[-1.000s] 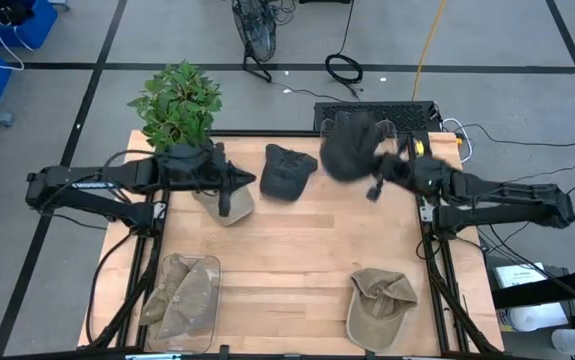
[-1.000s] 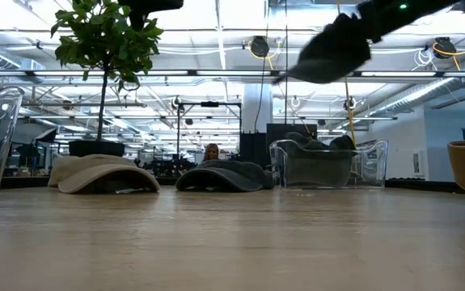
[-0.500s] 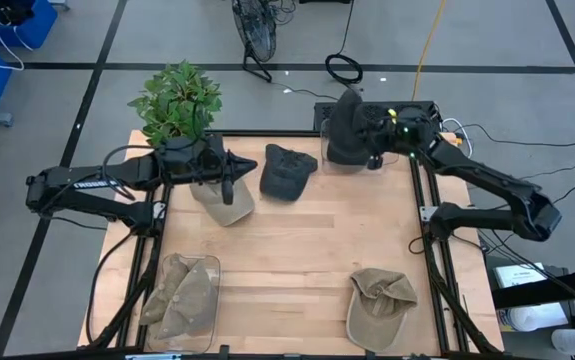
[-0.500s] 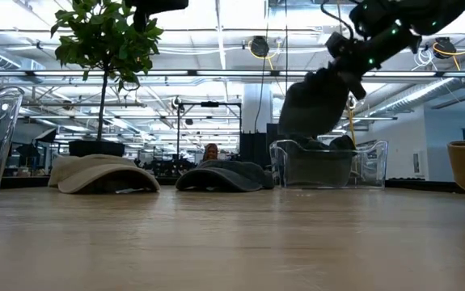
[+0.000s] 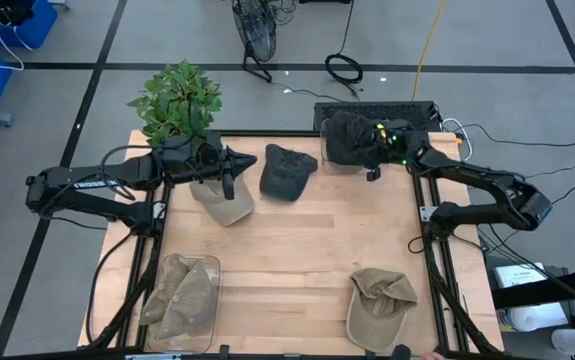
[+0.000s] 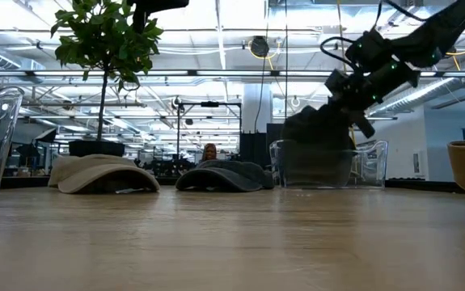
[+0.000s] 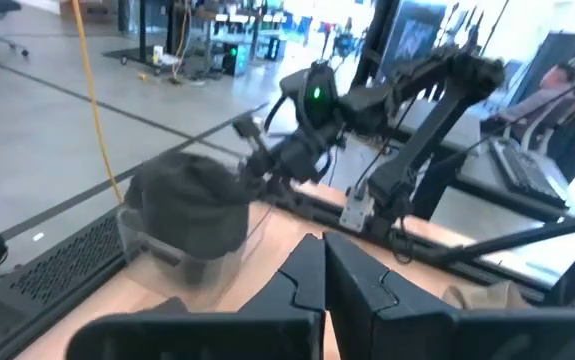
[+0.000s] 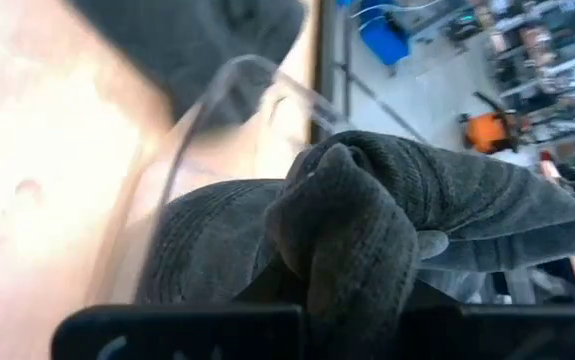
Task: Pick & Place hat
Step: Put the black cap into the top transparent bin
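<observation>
Since 0.5 s ago, we see the right end effector (image 5: 372, 152) has lowered its dark hat (image 5: 345, 137) into the clear bin (image 6: 374, 166) at the counter's (image 5: 297, 250) far edge, fingers clamped on the fabric. No writing is readable. The left end effector (image 5: 229, 172), fingers closed and empty, hovers above a tan hat (image 5: 227, 205).

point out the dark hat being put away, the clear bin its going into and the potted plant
dark hat (image 5: 345, 135), high view, crown
clear bin (image 6: 374, 166), low view, right wall
potted plant (image 5: 177, 100), high view, leaves
</observation>
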Tool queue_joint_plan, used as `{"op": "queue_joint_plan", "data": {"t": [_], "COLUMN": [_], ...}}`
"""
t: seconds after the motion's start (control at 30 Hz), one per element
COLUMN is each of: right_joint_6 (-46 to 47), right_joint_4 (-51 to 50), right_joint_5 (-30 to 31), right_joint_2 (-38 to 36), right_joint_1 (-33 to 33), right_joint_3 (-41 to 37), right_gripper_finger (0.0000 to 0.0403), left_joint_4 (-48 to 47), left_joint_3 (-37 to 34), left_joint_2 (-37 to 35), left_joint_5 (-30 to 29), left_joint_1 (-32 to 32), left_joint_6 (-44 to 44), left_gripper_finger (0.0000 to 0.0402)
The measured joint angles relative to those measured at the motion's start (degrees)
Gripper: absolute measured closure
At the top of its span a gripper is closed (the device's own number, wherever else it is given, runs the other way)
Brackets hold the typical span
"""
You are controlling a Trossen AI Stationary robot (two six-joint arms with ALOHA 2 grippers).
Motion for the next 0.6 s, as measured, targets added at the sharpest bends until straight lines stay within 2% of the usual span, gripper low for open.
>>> {"op": "queue_joint_plan", "data": {"t": [0.13, 0.33, 0.53, 0.6], "right_joint_6": [2.33, 4.97, 11.66, 11.18], "right_joint_4": [2.5, 4.26, 9.91, 8.86], "right_joint_5": [-1.84, -0.91, 7.65, 8.19], "right_joint_2": [1.79, 3.84, 3.65, 3.2], "right_joint_1": [-0.61, -2.26, -2.48, -2.49], "right_joint_3": [-2.54, -4.47, -5.0, -5.0], "right_gripper_finger": [0.0394, 0.0372, 0.0347, 0.0331], "left_joint_4": [2.14, 3.19, 3.51, 3.55], "left_joint_3": [0.0, 0.0, 0.0, 0.0], "left_joint_2": [0.0, 0.01, 0.0, 0.0], "left_joint_5": [-0.11, -0.9, -0.9, -0.9], "left_joint_1": [0.0, 0.0, 0.0, 0.0], "left_joint_6": [0.08, 0.04, -0.2, -0.37], "left_gripper_finger": [0.0388, 0.0394, 0.0398, 0.0395]}}
